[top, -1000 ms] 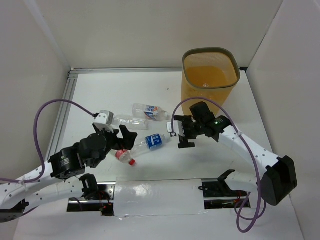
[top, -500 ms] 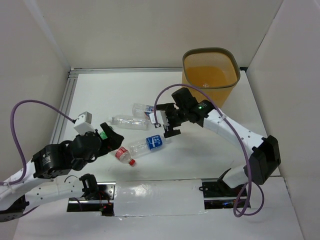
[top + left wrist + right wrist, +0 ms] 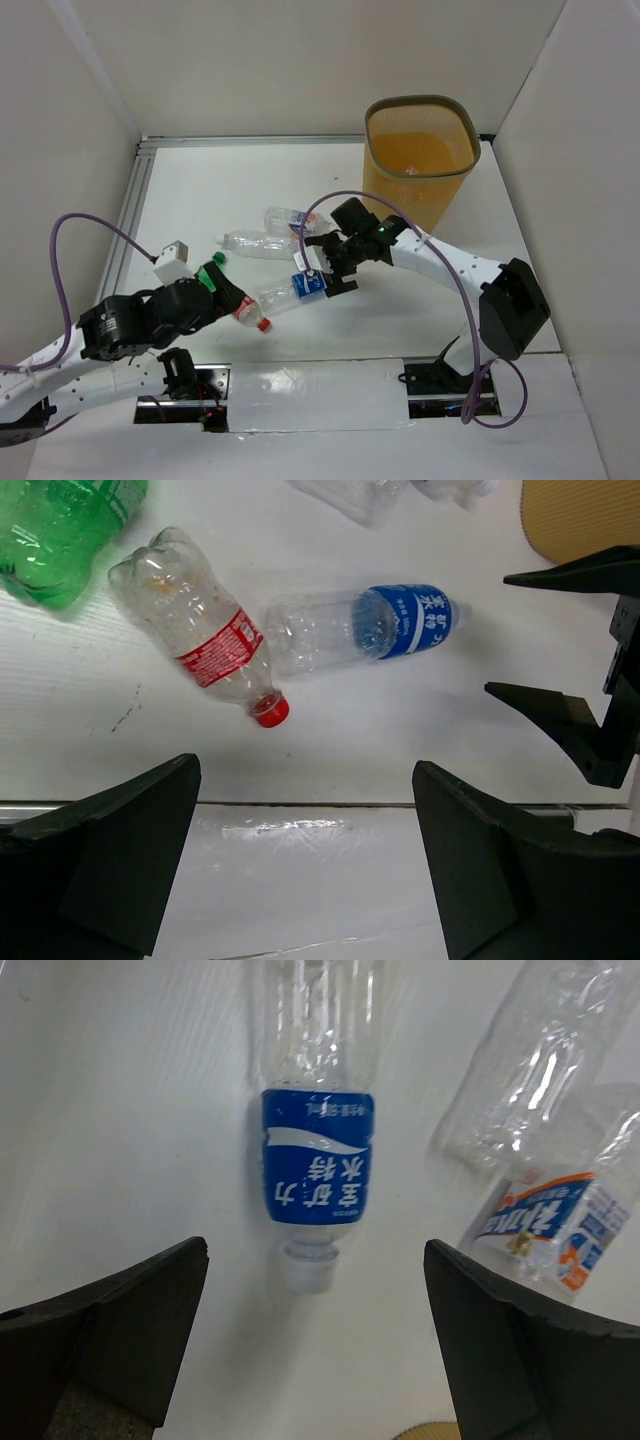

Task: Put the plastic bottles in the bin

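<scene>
Bottle (image 3: 316, 1175) clear, ribbed, blue-white label near neck, lying on side.

The bin (image 3: 402, 195) is see-through yellow-orange with a grey-olive rim; the worktop (image 3: 200, 190) is white. The blue-label bottle (image 3: 315, 1110) is clear, its blue band carrying a white swoosh and white characters. The red-label bottle (image 3: 205, 640) is clear with a red cap. The green bottle (image 3: 60, 525) is translucent green throughout. The white-label bottle (image 3: 545, 1225) shows blue and orange print. The left tool (image 3: 305, 780) and right tool (image 3: 318, 1255) are black, the cables (image 3: 340, 194) purple.
</scene>
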Controlling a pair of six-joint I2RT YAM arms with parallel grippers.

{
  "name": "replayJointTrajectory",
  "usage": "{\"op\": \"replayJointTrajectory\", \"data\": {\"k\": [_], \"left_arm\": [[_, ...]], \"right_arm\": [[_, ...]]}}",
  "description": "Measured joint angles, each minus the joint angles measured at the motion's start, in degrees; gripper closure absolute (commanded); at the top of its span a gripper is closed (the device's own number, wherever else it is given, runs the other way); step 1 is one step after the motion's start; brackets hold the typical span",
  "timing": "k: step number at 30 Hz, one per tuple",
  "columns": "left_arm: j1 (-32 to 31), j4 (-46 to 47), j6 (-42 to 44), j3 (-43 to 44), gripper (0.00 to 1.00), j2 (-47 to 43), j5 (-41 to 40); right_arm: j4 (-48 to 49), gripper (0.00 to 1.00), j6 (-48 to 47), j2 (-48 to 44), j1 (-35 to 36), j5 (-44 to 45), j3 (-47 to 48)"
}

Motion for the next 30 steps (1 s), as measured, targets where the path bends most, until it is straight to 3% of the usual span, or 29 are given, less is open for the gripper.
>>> {"op": "replayJointTrajectory", "data": {"k": [9, 19, 22, 28, 30], "left_arm": [[0.0, -0.3, -5.8, -9.6, 0.00, -5.6, -0.5], [0.0, 0.3, -8.2, -11.1, 0.00, -4.7, -1.0], [0.0, 1.0, -10.4, -12.0, 0.00, -3.0, -1.1], [0.0, 1.7, -14.9, -15.1, 0.00, -0.1, -1.2], [0.0, 2.6, -16.0, -15.8, 0.00, 0.3, -1.2]], "right_arm": [[9.6, 0.04, 4.8, 3.3, 3.8, 5.8, -5.6], [15.6, 0.06, 7.1, 12.5, 3.3, 7.5, -5.1], [15.5, 0.15, 7.2, 15.3, 3.3, 6.8, -4.8], [13.9, 0.52, 6.8, 18.1, 3.2, 4.5, -1.6], [11.7, 0.58, 5.9, 17.7, 2.9, 2.8, -0.3]]}}
